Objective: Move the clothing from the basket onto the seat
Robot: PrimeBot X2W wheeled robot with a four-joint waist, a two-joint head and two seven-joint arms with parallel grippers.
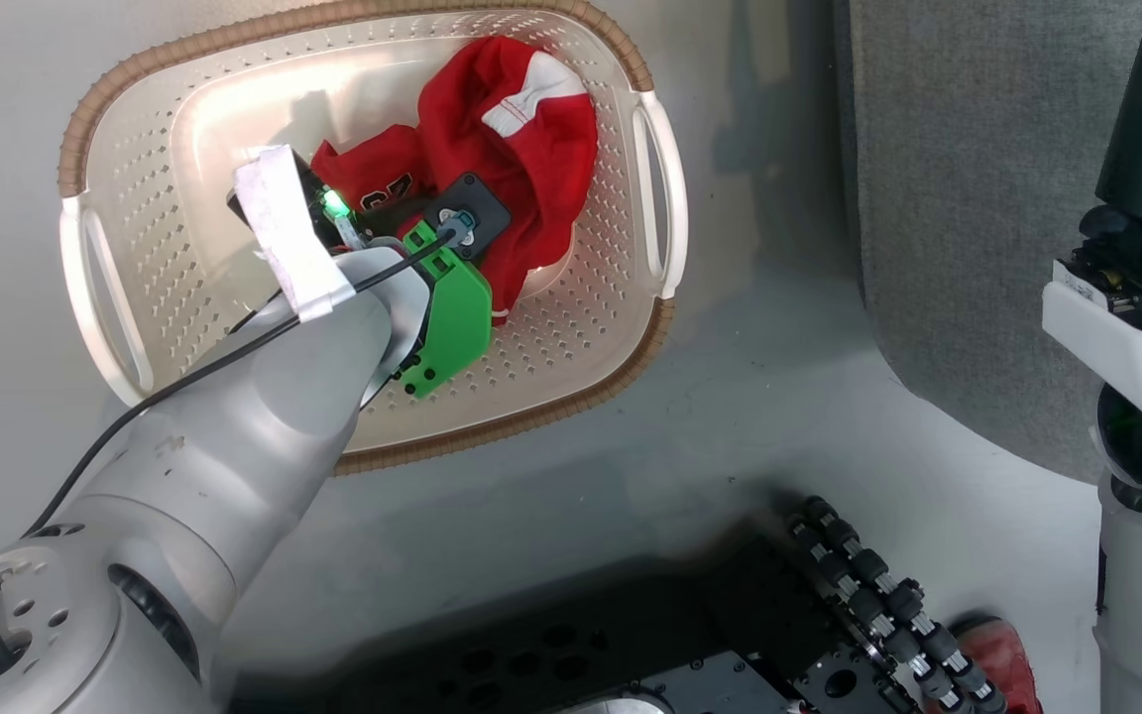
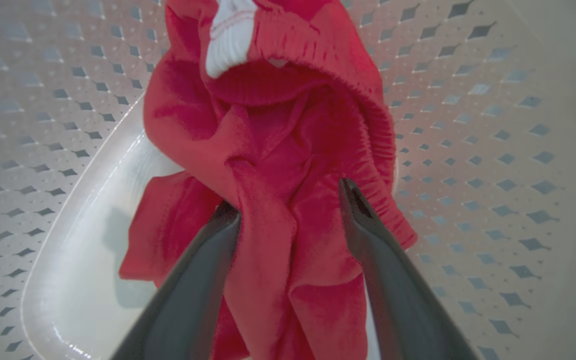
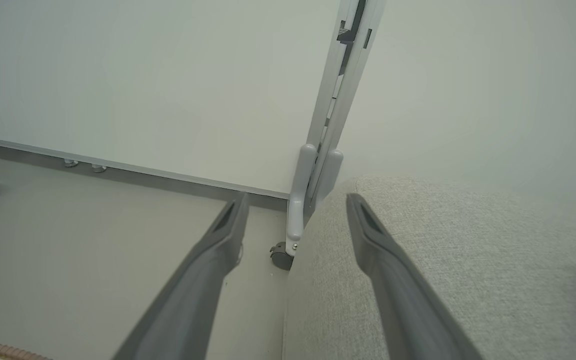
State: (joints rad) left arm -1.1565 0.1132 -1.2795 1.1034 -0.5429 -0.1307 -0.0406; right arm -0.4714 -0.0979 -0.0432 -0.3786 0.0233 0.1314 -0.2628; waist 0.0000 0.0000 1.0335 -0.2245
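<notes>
The clothing (image 1: 521, 129) lies bunched in the basket (image 1: 184, 139) on the floor (image 1: 730, 416), as the head view shows whole. The left wrist view adds that the left claw (image 2: 290, 197) is spread open astride a raised red fold, possibly brushing it. In the right wrist view the right claw (image 3: 295, 200) hangs released and empty at the edge of the seat (image 3: 468, 260).

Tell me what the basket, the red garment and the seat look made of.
Basket: glossy cream moulded plastic, judging by its punched holes and shine; its brown rim looks woven, perhaps imitation. Red garment: soft knit fabric, crumpled, with a ribbed elastic band. Seat: light-grey woven upholstery, matte, coarse visible weave.
</notes>
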